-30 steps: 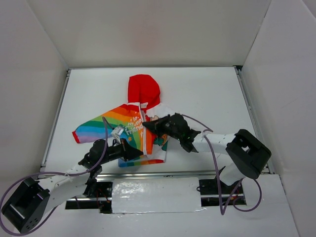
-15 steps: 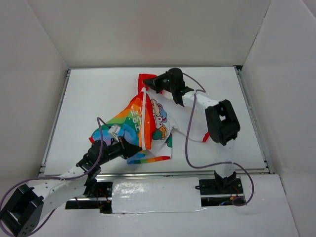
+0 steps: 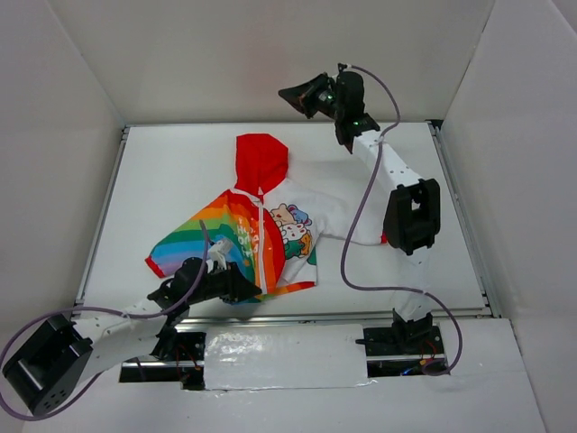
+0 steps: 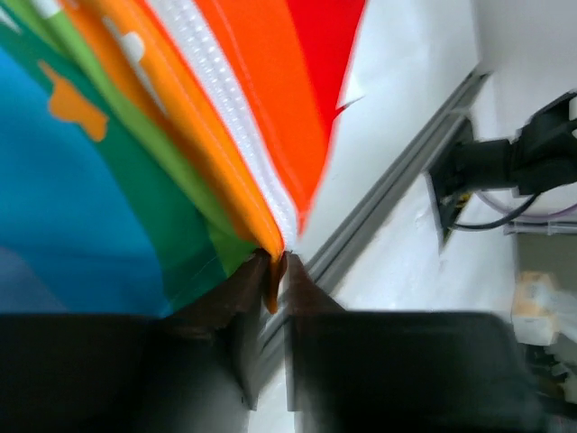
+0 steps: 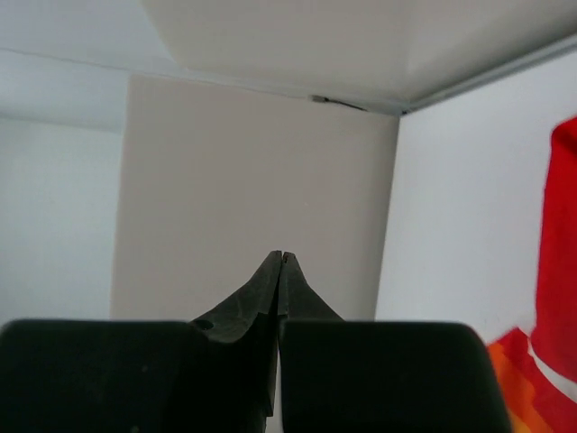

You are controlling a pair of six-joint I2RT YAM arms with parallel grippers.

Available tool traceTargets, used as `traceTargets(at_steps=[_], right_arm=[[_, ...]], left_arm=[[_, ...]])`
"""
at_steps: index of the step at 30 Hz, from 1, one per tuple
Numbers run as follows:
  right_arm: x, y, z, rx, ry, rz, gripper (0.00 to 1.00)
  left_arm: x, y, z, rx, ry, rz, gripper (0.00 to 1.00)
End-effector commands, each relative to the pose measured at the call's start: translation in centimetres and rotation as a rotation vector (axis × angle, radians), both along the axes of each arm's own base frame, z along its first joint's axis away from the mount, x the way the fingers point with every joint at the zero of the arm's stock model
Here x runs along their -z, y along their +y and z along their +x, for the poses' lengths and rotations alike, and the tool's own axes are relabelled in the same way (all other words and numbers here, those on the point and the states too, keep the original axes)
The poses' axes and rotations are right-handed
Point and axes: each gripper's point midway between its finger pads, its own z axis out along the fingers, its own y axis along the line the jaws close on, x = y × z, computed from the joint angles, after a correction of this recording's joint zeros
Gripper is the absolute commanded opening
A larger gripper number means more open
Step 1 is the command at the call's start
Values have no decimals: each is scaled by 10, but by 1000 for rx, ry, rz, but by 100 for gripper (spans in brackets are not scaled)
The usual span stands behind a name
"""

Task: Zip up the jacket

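The jacket (image 3: 257, 230) lies flat in the middle of the table, red hood (image 3: 261, 161) at the far side, rainbow half on the left, white animal-print half on the right. Its white zipper (image 3: 262, 236) runs down the middle. My left gripper (image 3: 243, 281) is opening on the jacket's bottom hem beside the zipper; the left wrist view shows the orange hem (image 4: 270, 271) between the jaws. My right gripper (image 3: 290, 94) is shut and empty, raised high above the table's far edge, away from the hood. In the right wrist view (image 5: 282, 259) it points at the back wall.
White walls enclose the table (image 3: 171, 180) on three sides. A metal rail (image 3: 361, 316) runs along the near edge. The right arm's cable (image 3: 352, 244) hangs over the jacket's right sleeve.
My right gripper rose up and back along the zipper line, let go of the jacket and lifted clear. The jacket dropped flat again. My left gripper is now letting go of the hem.
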Motion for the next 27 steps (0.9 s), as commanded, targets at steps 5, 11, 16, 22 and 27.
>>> traceTargets(at_steps=[5, 11, 16, 22, 27], right_arm=[[40, 8, -46, -114, -50, -196, 2], [23, -15, -94, -104, -127, -335, 50], [28, -47, -151, 1, -126, -585, 88], [2, -104, -233, 97, -183, -756, 100], [-20, -166, -290, 265, -210, -826, 100]], left_arm=[[11, 13, 4, -69, 26, 86, 98], [-14, 32, 19, -175, -7, 181, 99], [-34, 72, 50, -418, 46, 414, 99], [-113, 121, 90, -705, 7, 532, 99], [-197, 187, 100, -916, -82, 564, 99]])
